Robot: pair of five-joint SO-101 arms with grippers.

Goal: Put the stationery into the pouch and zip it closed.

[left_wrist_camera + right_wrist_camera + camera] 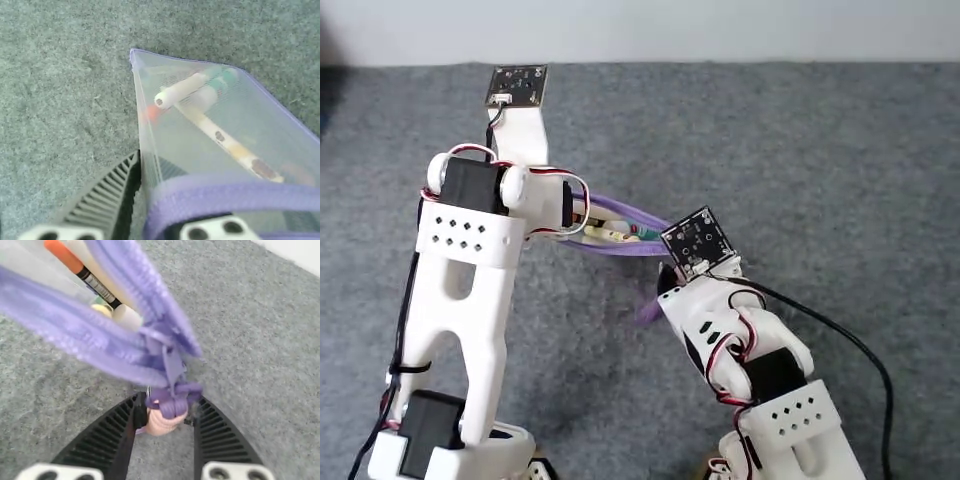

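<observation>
Pouch pinched in left gripper (zipper pull inside right gripper).

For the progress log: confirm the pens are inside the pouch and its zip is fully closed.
Wrong on the zip: the right wrist view shows it gaping open, pens showing between its tapes, the right claw on the zip pull. The pens are inside the pouch.

Robotics lab bench, grey felt mat, plain white wall, two white printed arms
</observation>
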